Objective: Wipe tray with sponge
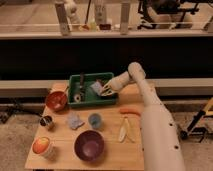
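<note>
A green tray [75, 80] stands at the back of the wooden table. A grey-blue sponge [96, 88] lies inside it, right of centre. My gripper [106, 90] is down in the tray's right part, at the sponge's right side. My white arm [150, 115] reaches in from the right front. A dark utensil [81, 81] lies in the tray's left part.
A red bowl [56, 100] sits left of the tray. A purple bowl [89, 145], a small blue cup [94, 120], a grey cloth [75, 121], a metal cup [47, 121], an orange-and-white cup [43, 146], a carrot [130, 111] and a banana [124, 129] lie on the table [60, 157].
</note>
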Controlling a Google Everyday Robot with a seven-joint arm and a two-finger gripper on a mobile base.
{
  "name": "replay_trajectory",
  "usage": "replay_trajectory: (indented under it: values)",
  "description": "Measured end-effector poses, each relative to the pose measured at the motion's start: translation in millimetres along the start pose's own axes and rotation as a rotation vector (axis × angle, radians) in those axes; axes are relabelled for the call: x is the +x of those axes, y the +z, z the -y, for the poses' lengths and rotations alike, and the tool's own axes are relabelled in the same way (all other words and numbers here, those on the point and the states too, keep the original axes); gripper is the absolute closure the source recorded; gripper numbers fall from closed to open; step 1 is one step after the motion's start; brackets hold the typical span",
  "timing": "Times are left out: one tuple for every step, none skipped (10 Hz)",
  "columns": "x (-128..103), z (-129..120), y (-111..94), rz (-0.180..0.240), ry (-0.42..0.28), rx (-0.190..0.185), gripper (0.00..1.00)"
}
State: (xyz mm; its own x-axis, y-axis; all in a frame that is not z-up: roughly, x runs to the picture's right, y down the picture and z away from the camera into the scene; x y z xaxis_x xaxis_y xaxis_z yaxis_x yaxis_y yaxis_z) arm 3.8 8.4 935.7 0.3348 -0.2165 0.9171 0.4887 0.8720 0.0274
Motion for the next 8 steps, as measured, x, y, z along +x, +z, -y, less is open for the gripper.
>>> replay_trajectory:
  values:
    - [3.3,-1.3,-4.3,-0.01,0.008,0.007,1.0]
    - [6.3,-1.7,-6.7,-0.018,0.016,0.011,1.0]
    - [6.3,-1.3,-3.8,-0.014,0.015,0.005,1.0]
    - [3.7,0.6,1.4,-0.006,0.008,-0.004,1.0]
    - [-0.3,1.7,8.5,0.008,-0.003,-0.017,1.0]
    - [-8.0,4.4,21.1,0.03,-0.021,-0.036,1.0]
    - [-16.7,7.6,32.9,0.053,-0.04,-0.054,1.0]
    - [-23.4,9.6,41.3,0.073,-0.055,-0.066,1.0]
